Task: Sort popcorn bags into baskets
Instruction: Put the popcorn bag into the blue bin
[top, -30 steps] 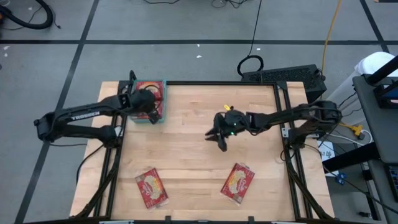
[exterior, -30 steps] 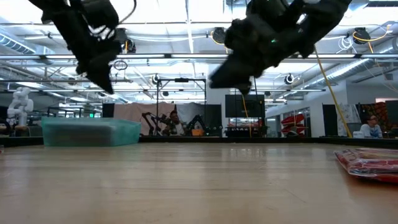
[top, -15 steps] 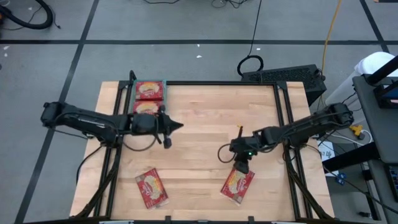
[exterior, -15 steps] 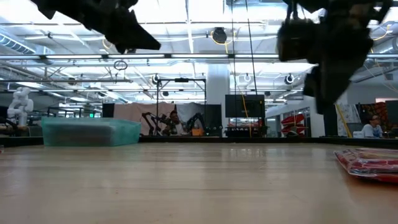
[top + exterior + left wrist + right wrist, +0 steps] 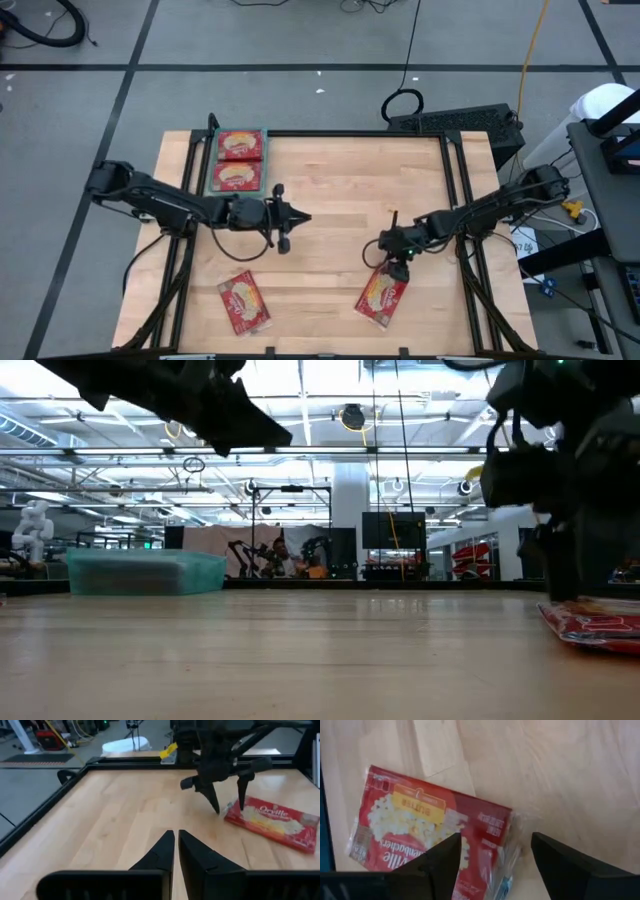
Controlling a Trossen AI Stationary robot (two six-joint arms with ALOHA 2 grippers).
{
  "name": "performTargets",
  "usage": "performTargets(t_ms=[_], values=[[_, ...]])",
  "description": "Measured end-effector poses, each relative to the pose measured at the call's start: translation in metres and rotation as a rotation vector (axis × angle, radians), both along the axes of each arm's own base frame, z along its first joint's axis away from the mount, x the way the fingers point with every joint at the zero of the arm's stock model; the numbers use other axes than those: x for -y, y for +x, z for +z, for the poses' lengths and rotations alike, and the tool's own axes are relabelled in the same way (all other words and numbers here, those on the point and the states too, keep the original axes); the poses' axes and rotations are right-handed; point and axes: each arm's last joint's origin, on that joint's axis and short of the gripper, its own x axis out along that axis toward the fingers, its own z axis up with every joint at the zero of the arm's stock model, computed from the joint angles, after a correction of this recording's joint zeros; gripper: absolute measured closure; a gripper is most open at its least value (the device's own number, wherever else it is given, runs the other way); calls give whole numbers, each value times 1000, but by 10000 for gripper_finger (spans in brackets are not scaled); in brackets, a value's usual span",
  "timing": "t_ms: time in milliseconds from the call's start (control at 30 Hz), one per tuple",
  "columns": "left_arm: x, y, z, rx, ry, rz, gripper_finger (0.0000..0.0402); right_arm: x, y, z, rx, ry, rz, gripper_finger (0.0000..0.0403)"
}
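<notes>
Two red popcorn bags lie flat on the table: one near right [image 5: 383, 296], one near left [image 5: 245, 303]. Two more bags [image 5: 240, 146] lie in the teal basket [image 5: 207, 170] at the far left corner. My right gripper [image 5: 392, 267] is open and points down over the far end of the near right bag [image 5: 427, 827]; its fingers [image 5: 214, 800] stand astride that end, just above it. My left gripper [image 5: 300, 217] is shut, level and raised over the table's middle, pointing toward the right arm [image 5: 176, 840].
The basket [image 5: 145, 572] stands low at the far left in the low view, and the near right bag [image 5: 595, 622] shows at that picture's right edge. Bare wood lies between the two arms. A black frame rail [image 5: 455, 190] borders the table.
My left gripper has left the basket and swung toward the table's middle and near side, turning level; the basket's near bag now shows. My right gripper has moved from the table's middle toward the near edge and come down over the near right bag's far end.
</notes>
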Motion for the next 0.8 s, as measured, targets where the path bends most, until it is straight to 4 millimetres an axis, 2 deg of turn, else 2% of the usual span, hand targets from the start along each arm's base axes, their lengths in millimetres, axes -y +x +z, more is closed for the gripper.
performTargets(t_ms=[133, 333, 467, 600, 800], values=[[-1, 2, -6, -27, 4, 5, 371, 4, -5, -9, 45, 20, -16, 165], [-8, 4, -7, -31, 3, 30, 371, 4, -6, -12, 82, 3, 23, 166], [-12, 4, -7, -32, 2, 45, 371, 5, -5, -16, 78, -45, 34, 185], [-13, 4, -8, -32, -2, 51, 371, 5, -5, -20, 69, -91, 37, 233], [-13, 4, -8, -32, -4, 52, 371, 5, -5, -23, 73, -162, 12, 355]])
